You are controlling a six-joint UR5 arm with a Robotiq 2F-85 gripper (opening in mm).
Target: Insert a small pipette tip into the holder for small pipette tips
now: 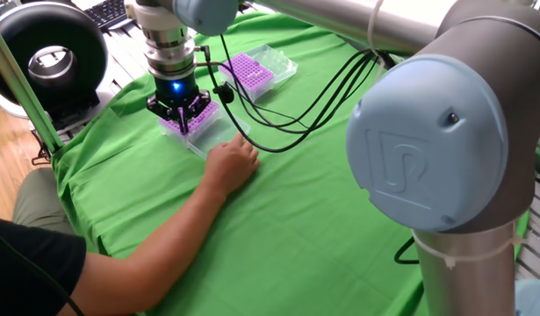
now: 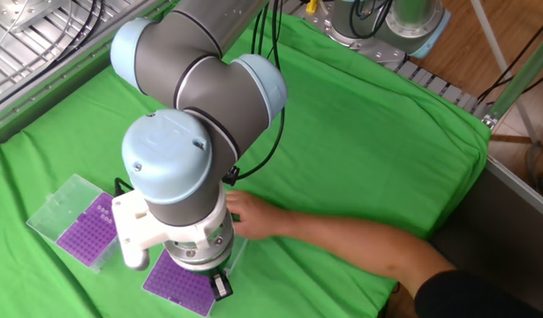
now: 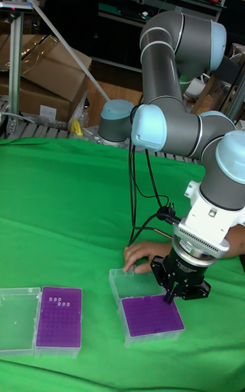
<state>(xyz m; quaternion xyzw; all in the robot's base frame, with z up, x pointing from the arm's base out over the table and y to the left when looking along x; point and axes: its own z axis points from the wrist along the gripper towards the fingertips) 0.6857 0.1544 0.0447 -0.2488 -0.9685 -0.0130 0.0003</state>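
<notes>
The holder is a clear box with a purple rack, seen again near the table's left edge and under the arm. My gripper hangs straight down just over the rack's upper right part, also seen from the side. Its fingers are pinched together to a point, and a thin small pipette tip barely shows between them. In the other fixed view the arm's wrist hides the fingertips.
A person's hand rests on the holder's open clear lid, right beside my gripper, and the forearm lies across the green cloth. A second purple rack box with a few tips lies open to the left.
</notes>
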